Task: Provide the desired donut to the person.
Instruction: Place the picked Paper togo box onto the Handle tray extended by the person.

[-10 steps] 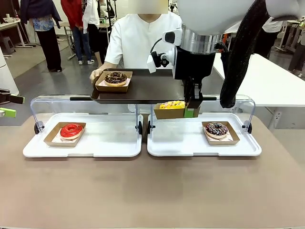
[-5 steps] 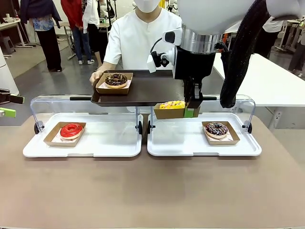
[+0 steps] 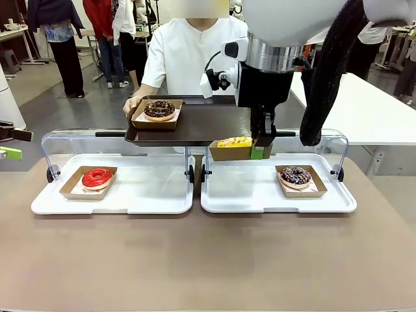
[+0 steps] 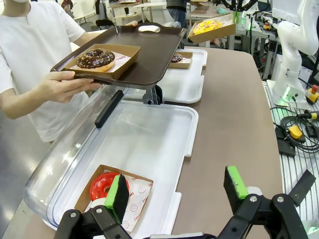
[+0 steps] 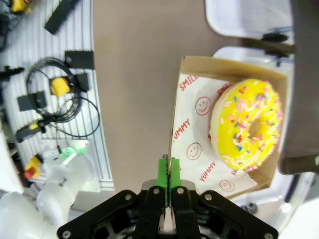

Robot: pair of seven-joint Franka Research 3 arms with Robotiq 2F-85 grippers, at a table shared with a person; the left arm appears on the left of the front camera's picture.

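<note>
On the brown table [image 3: 208, 260], two white trays sit side by side under raised clear lids. The left tray [image 3: 149, 195] carries a red-glazed donut [image 3: 97, 177] in a cardboard box; in the left wrist view that donut [image 4: 102, 185] lies just beyond the left gripper [image 4: 177, 191], whose green-padded fingers stand wide apart with nothing between them, hovering off to the left of the tray.

Across the table, the person [image 3: 188, 55] in a white short-sleeved shirt holds out a dark brown serving tray [image 3: 201, 123] with one hand [image 3: 132, 103] at its left edge. A chocolate donut with sprinkles [image 3: 159, 108] in its own cardboard box rests on the left part of that serving tray.

Right of centre, the right gripper [image 3: 260, 151] hangs from the white arm, pinched shut on the wall of a cardboard box [image 3: 231, 153] that holds the yellow sprinkled donut [image 3: 234, 142]. The box hangs in the air just at the near edge of the serving tray and above the far rim of the right tray [image 3: 247, 192]. In the right wrist view, the green pads [image 5: 163, 177] clamp the box's thin side wall, and the yellow donut [image 5: 246, 124] sits on smiley-printed paper to the side of the gripper [image 5: 168, 179].

Farther right, a second chocolate sprinkled donut [image 3: 296, 175] stays boxed on the right tray.
</note>
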